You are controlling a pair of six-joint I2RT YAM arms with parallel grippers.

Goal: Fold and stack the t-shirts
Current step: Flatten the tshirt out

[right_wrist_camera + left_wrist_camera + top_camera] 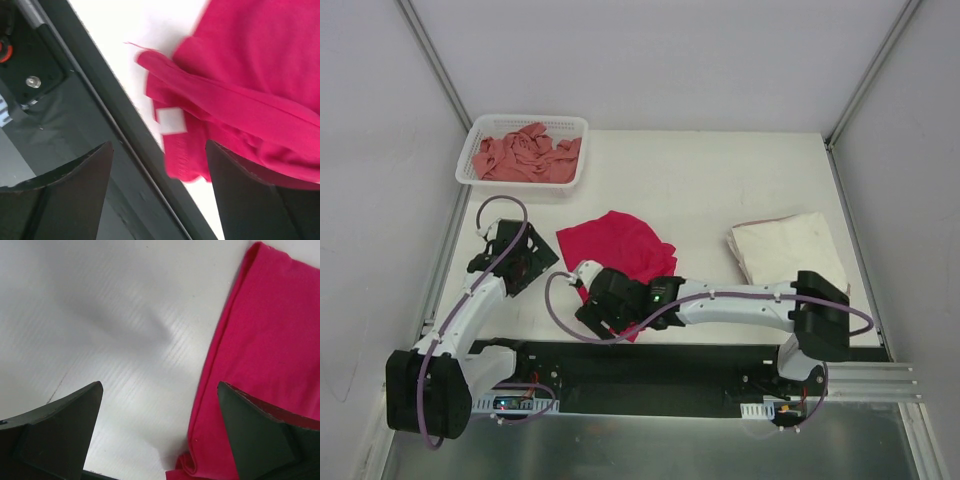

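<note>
Left tool [159,387] wide open, empty, beside magenta t-shirt [260,340]; right tool [159,144] open over its near edge

Overhead, close wrists; common magenta t-shirt [617,245]

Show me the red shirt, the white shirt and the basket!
red shirt [617,243]: top view, on the middle of the cloth.
white shirt [785,250]: top view, on the middle of the cloth.
basket [520,184]: top view, on its near rim.
</note>
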